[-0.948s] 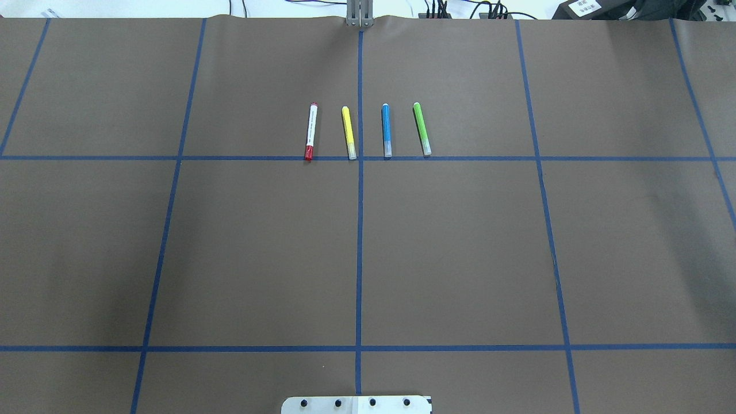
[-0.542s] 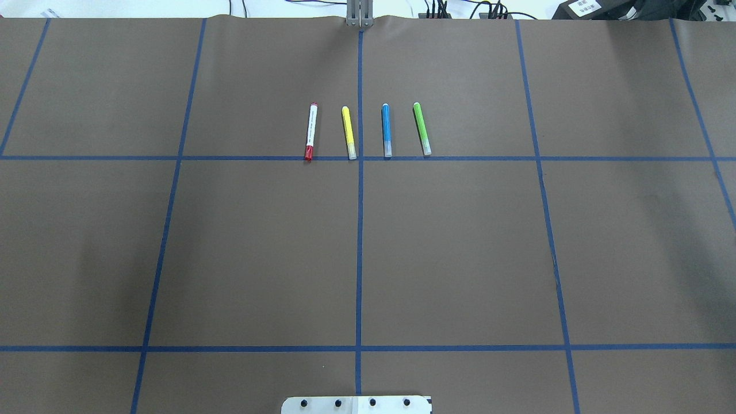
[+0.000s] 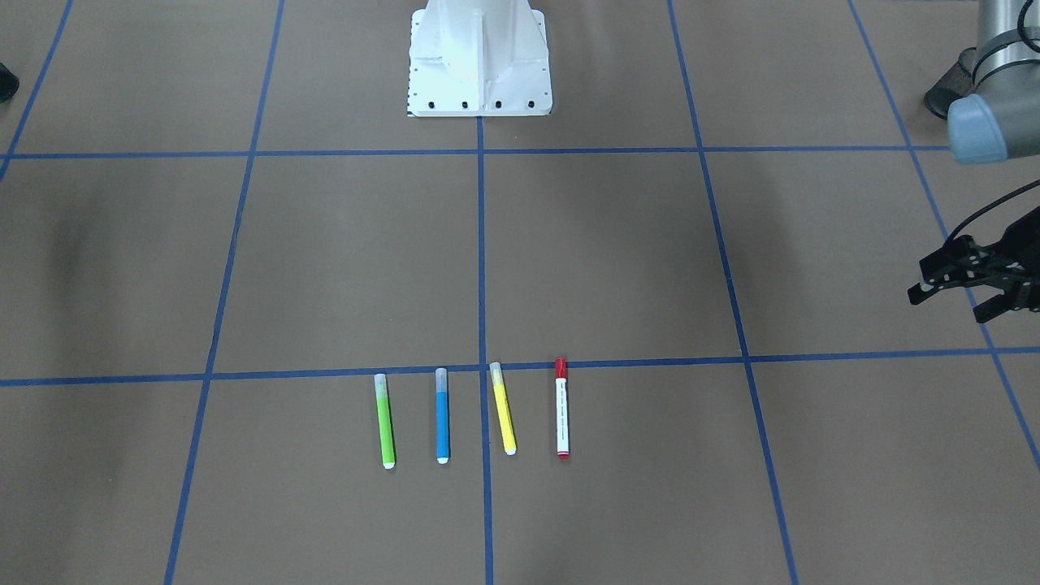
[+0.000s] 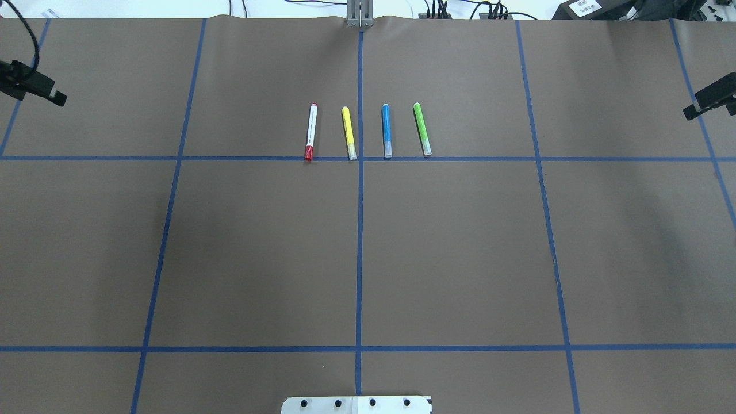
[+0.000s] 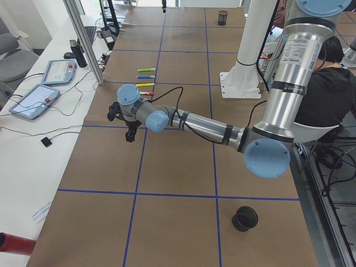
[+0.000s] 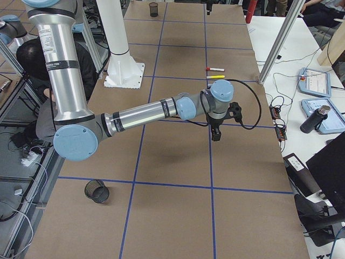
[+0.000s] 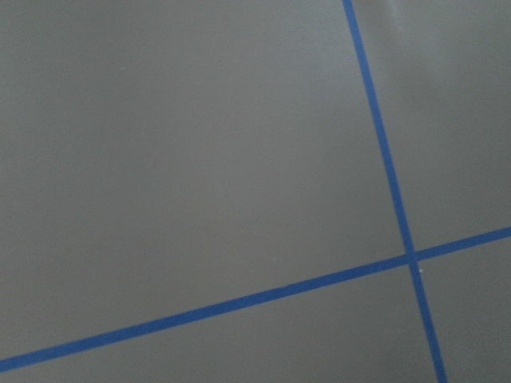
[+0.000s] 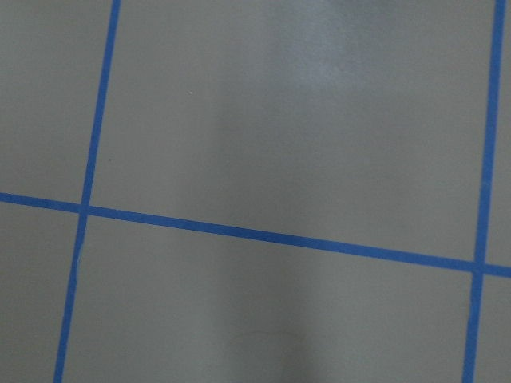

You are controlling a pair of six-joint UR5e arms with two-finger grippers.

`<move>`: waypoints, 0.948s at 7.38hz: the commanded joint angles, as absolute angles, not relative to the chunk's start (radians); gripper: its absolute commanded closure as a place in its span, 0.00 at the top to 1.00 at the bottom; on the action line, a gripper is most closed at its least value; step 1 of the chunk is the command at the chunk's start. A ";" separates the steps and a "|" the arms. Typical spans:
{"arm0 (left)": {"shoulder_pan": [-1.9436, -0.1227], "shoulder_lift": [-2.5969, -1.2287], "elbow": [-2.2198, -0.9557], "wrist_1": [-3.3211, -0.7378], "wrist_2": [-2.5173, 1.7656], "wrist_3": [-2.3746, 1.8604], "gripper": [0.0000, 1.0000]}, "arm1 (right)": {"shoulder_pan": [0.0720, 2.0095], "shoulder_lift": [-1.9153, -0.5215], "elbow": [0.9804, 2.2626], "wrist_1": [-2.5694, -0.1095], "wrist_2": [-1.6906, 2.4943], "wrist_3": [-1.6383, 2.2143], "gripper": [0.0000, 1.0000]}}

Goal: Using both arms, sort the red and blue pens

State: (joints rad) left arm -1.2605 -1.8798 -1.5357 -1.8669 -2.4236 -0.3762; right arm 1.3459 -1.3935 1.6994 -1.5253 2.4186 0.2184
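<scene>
Four pens lie side by side just beyond a blue tape line. The red pen (image 4: 310, 132) (image 3: 561, 408) has a white barrel and a red cap. The blue pen (image 4: 386, 130) (image 3: 442, 416) lies two places to its right in the overhead view. My left gripper (image 4: 43, 92) (image 3: 951, 302) hovers open and holding nothing at the table's far left edge. My right gripper (image 4: 710, 99) (image 6: 225, 124) hovers at the far right edge, fingers spread, nothing in it. Both are far from the pens. The wrist views show only brown paper and tape lines.
A yellow pen (image 4: 348, 132) lies between the red and blue ones, and a green pen (image 4: 422, 129) lies right of the blue. The white pedestal (image 3: 479, 73) stands at the robot's side. A black mesh cup (image 5: 245, 218) (image 6: 97, 191) stands at each table end. A person (image 5: 328, 94) sits behind the robot.
Both grippers have come into the overhead view, one at the left edge and one at the right. The pens have not moved.
</scene>
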 commanded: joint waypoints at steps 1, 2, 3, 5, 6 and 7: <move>-1.200 -1.986 -1.459 -1.855 -2.419 -0.390 1.00 | 1.322 -1.393 1.689 -1.506 2.411 0.224 1.00; -1.166 -2.065 -1.403 -1.811 -2.380 -0.405 1.00 | 1.322 -1.393 1.695 -1.505 2.413 0.235 1.00; -1.110 -2.129 -1.387 -1.790 -2.326 -0.513 1.00 | 1.309 -1.378 1.697 -1.506 2.413 0.267 1.00; -0.973 -2.236 -1.342 -1.793 -2.220 -0.696 1.00 | 1.252 -1.300 1.680 -1.528 2.411 0.287 1.00; -0.924 -2.285 -1.318 -1.792 -2.160 -0.730 1.00 | 1.226 -1.245 1.661 -1.564 2.408 0.348 1.00; -0.881 -2.324 -1.296 -1.796 -2.137 -0.802 1.00 | 1.191 -1.177 1.620 -1.574 2.405 0.465 1.00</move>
State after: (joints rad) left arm -0.9442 -2.2674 -1.3251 -1.7935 -2.1869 -0.7190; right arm 1.2317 -1.2578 1.6604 -1.5507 2.4086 0.3505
